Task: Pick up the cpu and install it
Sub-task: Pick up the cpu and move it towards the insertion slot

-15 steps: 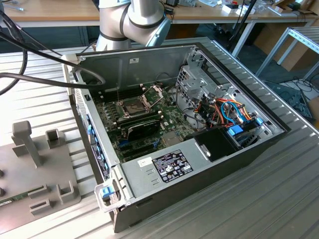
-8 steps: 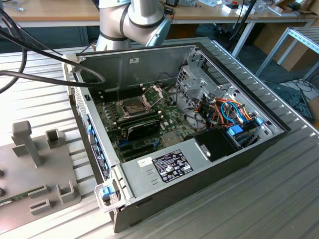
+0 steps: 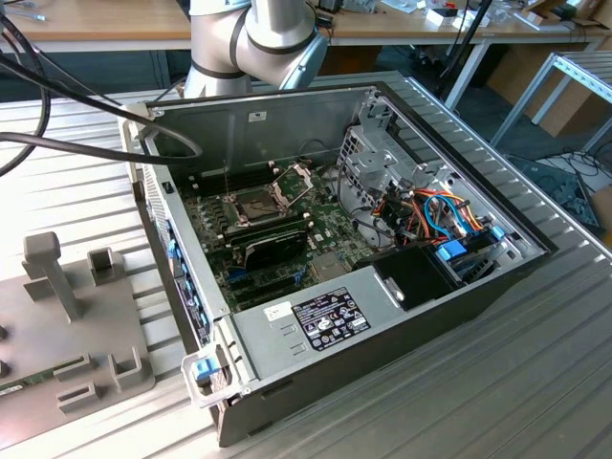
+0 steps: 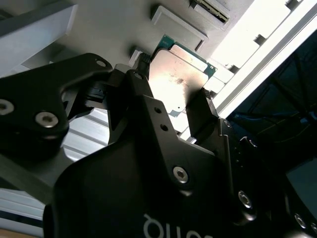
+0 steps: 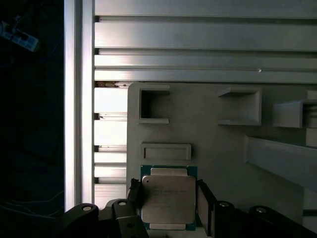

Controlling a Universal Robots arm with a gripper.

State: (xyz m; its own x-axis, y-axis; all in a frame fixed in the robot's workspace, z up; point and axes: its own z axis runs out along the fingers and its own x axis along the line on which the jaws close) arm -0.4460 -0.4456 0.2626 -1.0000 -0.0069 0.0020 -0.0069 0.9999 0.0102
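1. Lid upward, the cpu [image 5: 168, 198] is level at the edge of a grey fixture plate [image 5: 223, 148]. It is held in the air, clear of the plate.
2. It is nearly square. Its slightly longer axis runs across the ribs of the aluminium desk [image 5: 198, 39], and one short edge faces a shallow rectangular recess [image 5: 166, 151] in the plate.
3. The lid is dull silver-grey with faint print and a stepped rim, bordered by a thin green substrate. In the second wrist view the cpu [image 4: 181, 74] catches a bright glare.
4. In both wrist views the gripper [image 5: 168, 196] has its black jaws clamped on the cpu's two longer edges.
5. In the exterior view an open computer case [image 3: 382, 316] stands on the desk. Its motherboard [image 3: 277, 239] is exposed and the socket frame [image 3: 298, 180] is hinged up.
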